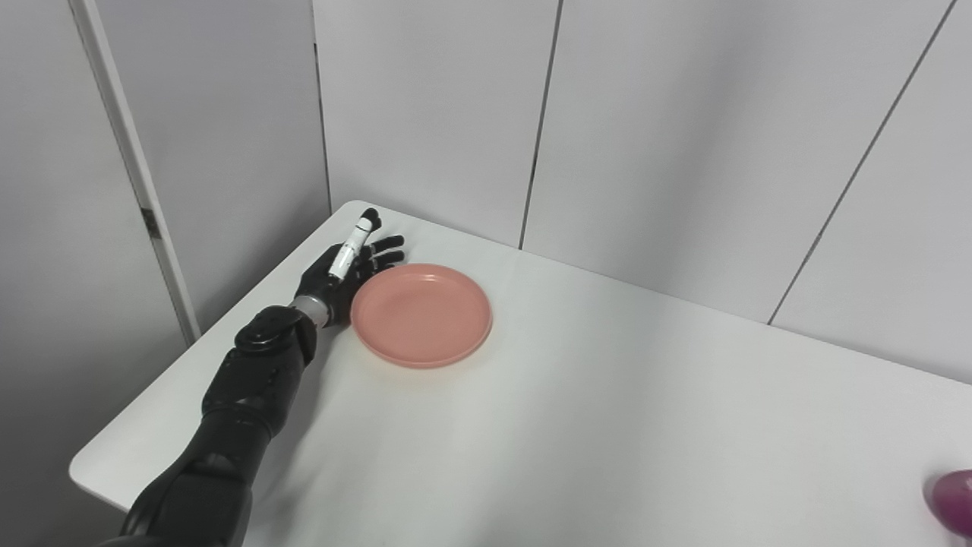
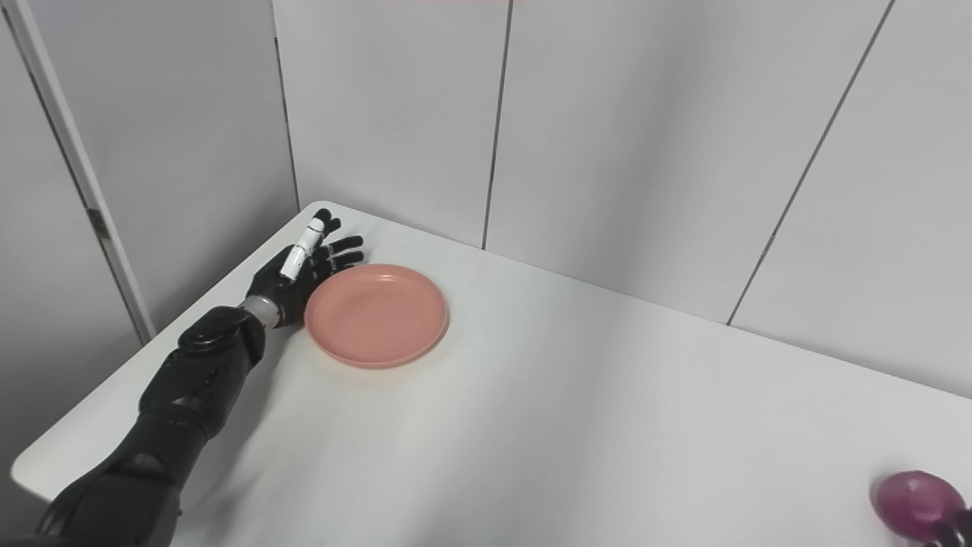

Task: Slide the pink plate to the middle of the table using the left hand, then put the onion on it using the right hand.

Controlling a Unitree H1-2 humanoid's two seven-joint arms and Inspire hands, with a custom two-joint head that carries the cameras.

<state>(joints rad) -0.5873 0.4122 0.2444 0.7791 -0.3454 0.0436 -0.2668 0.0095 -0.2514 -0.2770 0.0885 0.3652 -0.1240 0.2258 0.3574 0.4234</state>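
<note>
Pink plate [image 1: 421,315] near table's [image 1: 607,425] far left corner, nothing in it; left hand [image 1: 345,273] just beside plate's left rim, fingers spread, holding nothing; contact with rim unclear. Onion [image 2: 915,495], purple, at near right edge, well apart from plate. Right eye view shows dark fingertips [image 2: 958,524] against onion, grip unclear; left eye view shows only onion's sliver.
</note>
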